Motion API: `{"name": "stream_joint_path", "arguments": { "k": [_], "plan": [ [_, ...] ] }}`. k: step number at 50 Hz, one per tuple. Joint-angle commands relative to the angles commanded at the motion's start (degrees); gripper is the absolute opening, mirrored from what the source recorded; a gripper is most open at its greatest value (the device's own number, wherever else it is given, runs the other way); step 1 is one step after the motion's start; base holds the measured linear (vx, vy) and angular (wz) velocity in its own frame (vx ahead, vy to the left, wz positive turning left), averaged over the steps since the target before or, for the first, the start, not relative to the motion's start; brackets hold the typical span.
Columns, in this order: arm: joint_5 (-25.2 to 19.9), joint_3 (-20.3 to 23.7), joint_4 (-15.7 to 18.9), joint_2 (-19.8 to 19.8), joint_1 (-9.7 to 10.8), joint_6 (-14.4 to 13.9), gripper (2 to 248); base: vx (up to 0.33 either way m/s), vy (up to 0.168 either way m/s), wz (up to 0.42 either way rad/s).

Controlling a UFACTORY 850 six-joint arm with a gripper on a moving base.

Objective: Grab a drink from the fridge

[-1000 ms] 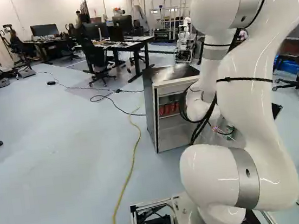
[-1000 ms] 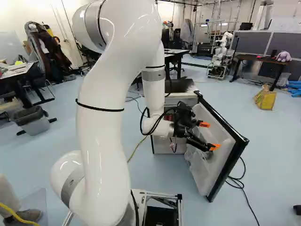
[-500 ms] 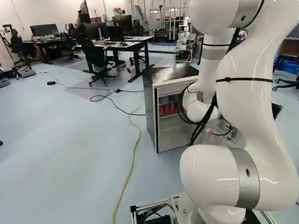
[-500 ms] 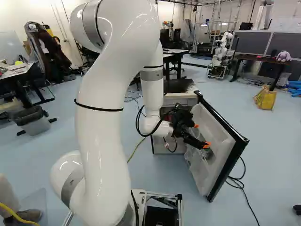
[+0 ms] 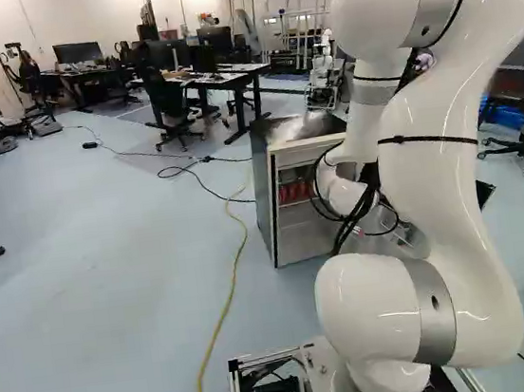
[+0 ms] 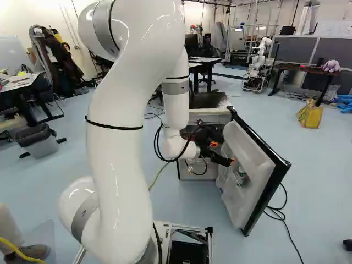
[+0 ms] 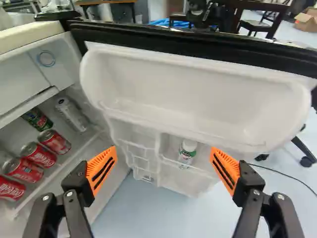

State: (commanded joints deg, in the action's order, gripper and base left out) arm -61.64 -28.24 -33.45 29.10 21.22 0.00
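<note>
Pale blue floor (image 6: 313, 176) surrounds the fridge (image 5: 266, 191); I have my gripper (image 6: 223, 152) near its open door (image 6: 247, 146), fingers spread wide, a bottle (image 7: 187, 152) ahead, red cans (image 7: 38, 154) off to one side.

Bright light, glare on arm (image 6: 116, 176)

Left and right base views: from behind the arm (image 6: 118, 159), one to each side, we face ahead and slightly down, sharing the fridge (image 5: 306, 238) beyond it. Wrist view: from the arm's wrist, we look closely onto the open fridge door (image 6: 250, 148), shared with the right base view.
</note>
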Motion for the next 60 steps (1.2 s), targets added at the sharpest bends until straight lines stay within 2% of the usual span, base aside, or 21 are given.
{"name": "stream_joint_path", "arguments": {
  "k": [60],
  "plan": [
    [7.6,1.8,36.2,-1.2,-0.7,0.0,247,0.000,0.000,0.000]
  ]
}}
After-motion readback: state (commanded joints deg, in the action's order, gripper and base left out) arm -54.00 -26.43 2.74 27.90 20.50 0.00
